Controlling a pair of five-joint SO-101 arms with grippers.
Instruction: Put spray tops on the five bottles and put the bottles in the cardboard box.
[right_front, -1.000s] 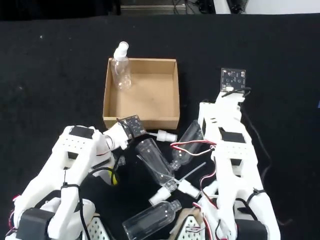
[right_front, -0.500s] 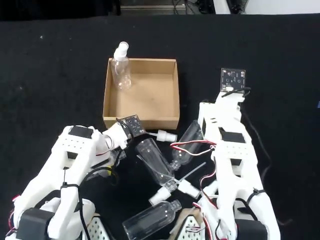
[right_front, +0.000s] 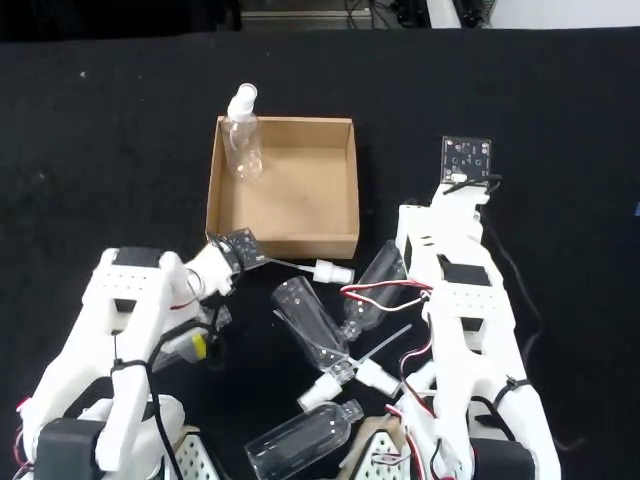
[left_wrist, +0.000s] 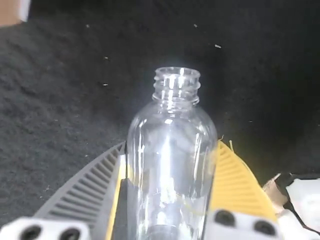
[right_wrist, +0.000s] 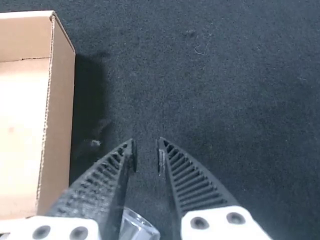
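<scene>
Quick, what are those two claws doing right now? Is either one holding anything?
Left gripper: closed on an uncapped clear bottle.
Right gripper: slightly open, holding nothing.

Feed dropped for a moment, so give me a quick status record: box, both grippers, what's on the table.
box: cardboard box holds one capped bottle, upright
left gripper: shut on uncapped bottle
right gripper: nearly shut, empty, near the box
table: three loose bottles lying down; three loose spray tops
</scene>
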